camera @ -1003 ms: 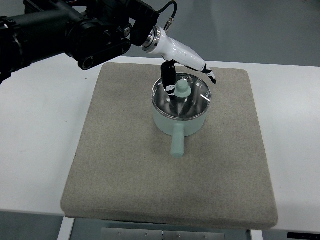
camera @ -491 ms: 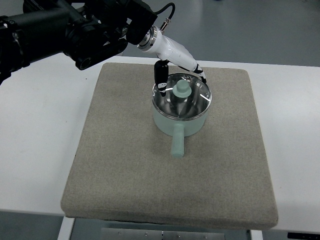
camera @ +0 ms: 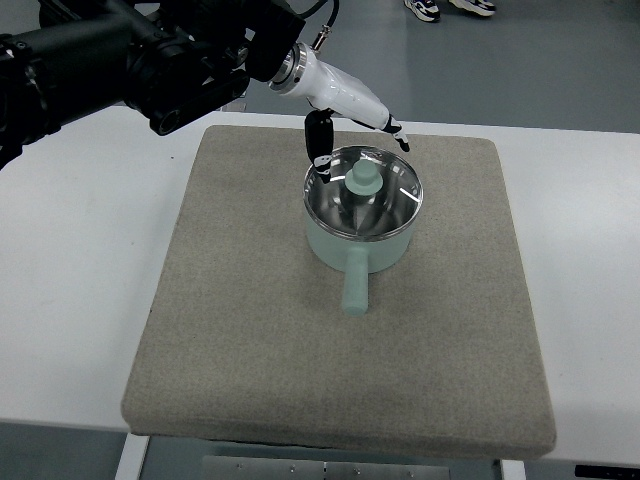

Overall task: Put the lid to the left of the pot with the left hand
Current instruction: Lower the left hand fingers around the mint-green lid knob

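Note:
A pale green pot (camera: 362, 240) with a short handle toward me stands on the beige mat (camera: 250, 330). Its glass lid (camera: 385, 195) with a green knob (camera: 363, 181) lies on the pot's rim. My left hand (camera: 355, 135), white with black fingers, hovers at the pot's far rim, just behind the knob. Its fingers are spread and hold nothing; the thumb (camera: 320, 142) hangs down by the lid's left edge. The right arm is out of sight.
The mat covers most of a white table (camera: 80, 250). My black left arm (camera: 130, 60) reaches in from the upper left. A person's shoes (camera: 445, 8) show at the top edge, beyond the table.
My left hand has drawn back and to the left, from over the lid's knob to the pot's far rim. The lid and the pot have stayed where they were.

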### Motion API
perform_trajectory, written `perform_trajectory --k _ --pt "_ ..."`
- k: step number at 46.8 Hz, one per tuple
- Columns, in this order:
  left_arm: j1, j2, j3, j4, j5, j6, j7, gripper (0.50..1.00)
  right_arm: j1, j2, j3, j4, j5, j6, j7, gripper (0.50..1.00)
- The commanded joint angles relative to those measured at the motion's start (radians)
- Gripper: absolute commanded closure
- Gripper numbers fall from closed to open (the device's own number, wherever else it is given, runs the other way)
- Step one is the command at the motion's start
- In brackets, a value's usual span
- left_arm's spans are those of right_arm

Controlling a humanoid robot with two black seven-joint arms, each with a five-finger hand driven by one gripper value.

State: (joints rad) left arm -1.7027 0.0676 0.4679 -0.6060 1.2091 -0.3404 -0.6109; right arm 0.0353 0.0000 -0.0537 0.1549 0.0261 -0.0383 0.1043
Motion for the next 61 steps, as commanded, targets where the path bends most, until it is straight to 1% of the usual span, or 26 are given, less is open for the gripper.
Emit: perform_trajectory --k 1,11,15,18,22,28,36,50,61 --pt "-0.002 -0.002 0.0 -0.005 0.001 0.0 0.0 0.504 0.0 0.0 0.0 0.0 0.0 0.0 0.0 0.576" --pt "-0.006 -0.003 0.0 -0.012 0.003 -0.015 0.0 0.506 0.0 0.0 0.0 0.0 0.0 0.0 0.0 0.576" --pt "-0.014 -0.003 0.0 -0.035 0.003 -0.025 0.0 0.506 0.0 0.0 0.0 0.0 0.0 0.0 0.0 0.576" --pt "-0.02 0.001 0.002 -0.058 0.004 -0.045 0.0 0.506 0.0 0.0 0.0 0.0 0.0 0.0 0.0 0.576" --pt "-0.021 0.001 0.002 -0.058 0.004 -0.08 0.0 0.504 0.0 0.0 0.0 0.0 0.0 0.0 0.0 0.576" --pt "-0.023 0.001 0.002 -0.06 0.006 -0.091 0.0 0.504 0.0 0.0 0.0 0.0 0.0 0.0 0.0 0.576" --pt "-0.02 0.001 0.003 -0.052 0.02 -0.091 0.0 0.506 0.0 0.0 0.0 0.0 0.0 0.0 0.0 0.576" --pt "-0.008 0.0 0.0 -0.017 0.015 -0.069 0.0 0.51 0.0 0.0 0.0 0.0 0.0 0.0 0.0 0.576" --pt "-0.008 -0.002 -0.002 -0.017 0.003 -0.065 0.0 0.514 0.0 0.0 0.0 0.0 0.0 0.0 0.0 0.576"
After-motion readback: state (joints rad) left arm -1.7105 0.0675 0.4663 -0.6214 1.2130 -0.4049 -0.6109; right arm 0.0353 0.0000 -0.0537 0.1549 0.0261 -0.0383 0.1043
